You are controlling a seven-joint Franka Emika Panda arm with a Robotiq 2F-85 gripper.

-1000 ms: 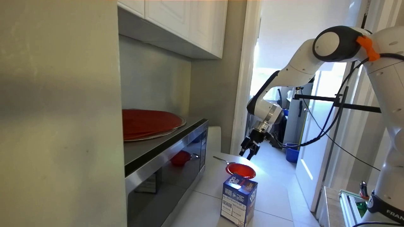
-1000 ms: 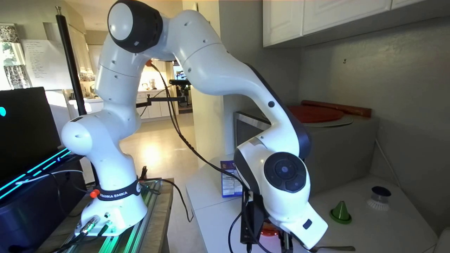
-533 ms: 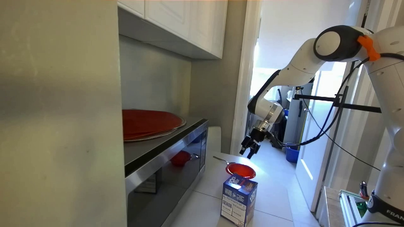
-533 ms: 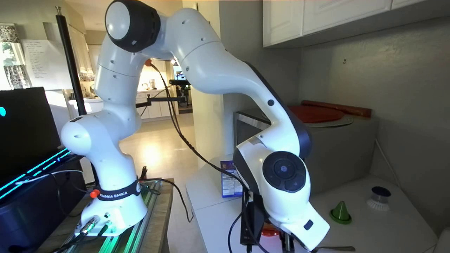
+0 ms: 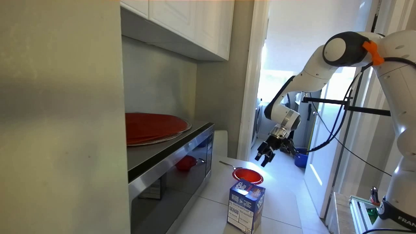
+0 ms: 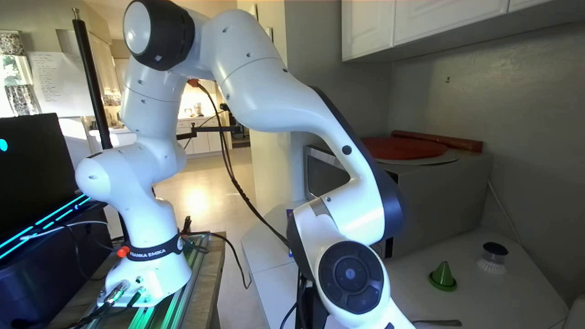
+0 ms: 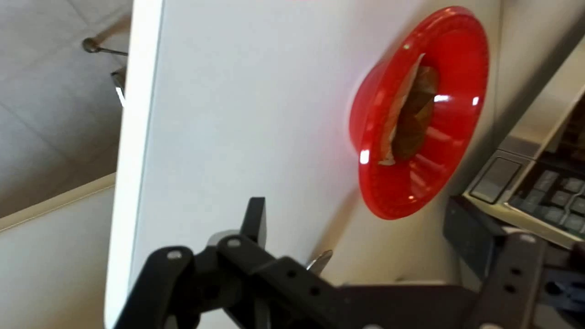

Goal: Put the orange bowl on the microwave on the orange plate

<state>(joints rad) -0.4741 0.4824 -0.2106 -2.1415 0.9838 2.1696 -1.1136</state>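
The red-orange bowl (image 5: 247, 175) stands upright on the white counter, beside the microwave. In the wrist view the bowl (image 7: 459, 91) holds a brown and white thing. It is hidden behind the arm in an exterior view. The steel-fronted microwave (image 5: 182, 182) carries the large flat red-orange plate (image 5: 156, 126) on its top. The plate (image 6: 402, 148) lies on a paler, wider disc. My gripper (image 5: 261, 161) is open and empty, above and beside the bowl. In the wrist view the gripper (image 7: 357, 217) has its fingers wide apart, with the bowl beyond them, not touching.
A blue-and-white box (image 5: 245, 206) stands close to the bowl. A metal utensil (image 5: 227, 164) lies behind the bowl. A green cone (image 6: 442, 277) and a brush (image 6: 493, 257) stand on the counter. White cupboards (image 5: 182, 19) hang above the microwave. The counter edge (image 7: 139, 137) shows.
My gripper has moved away from the microwave toward the counter's outer edge and a little lower, still open. The arm now hides most of the box in an exterior view. Bowl and plate have not moved.
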